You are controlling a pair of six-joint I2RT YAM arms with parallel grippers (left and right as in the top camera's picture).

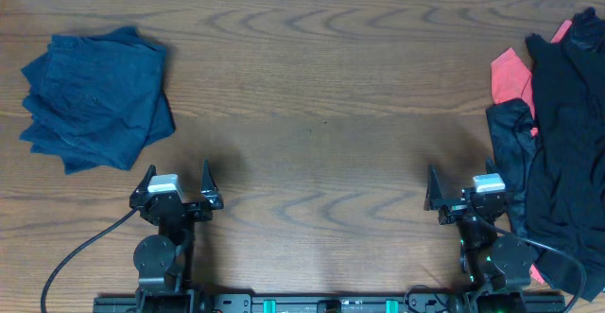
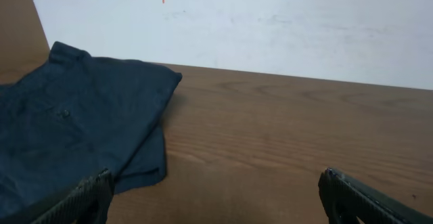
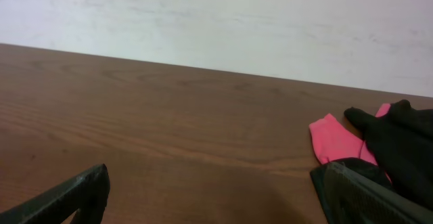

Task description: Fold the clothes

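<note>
Fingers of my left gripper [image 1: 178, 175] and right gripper [image 1: 460, 177] are spread wide and hold nothing. The navy garment [image 1: 95, 100] lies far left, and the black and coral pile [image 1: 567, 133] is just beside my right gripper. I should pinch one single edge there, not the whole heap.

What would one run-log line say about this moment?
left jaws: open, empty | right jaws: open, empty | navy clothes: stacked, left | black-coral pile: heaped, right

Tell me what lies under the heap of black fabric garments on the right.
A coral-red fabric garment pokes out from under the crumpled black fabric heap at its upper left. How far it runs beneath, or anything else there, is covered.
</note>
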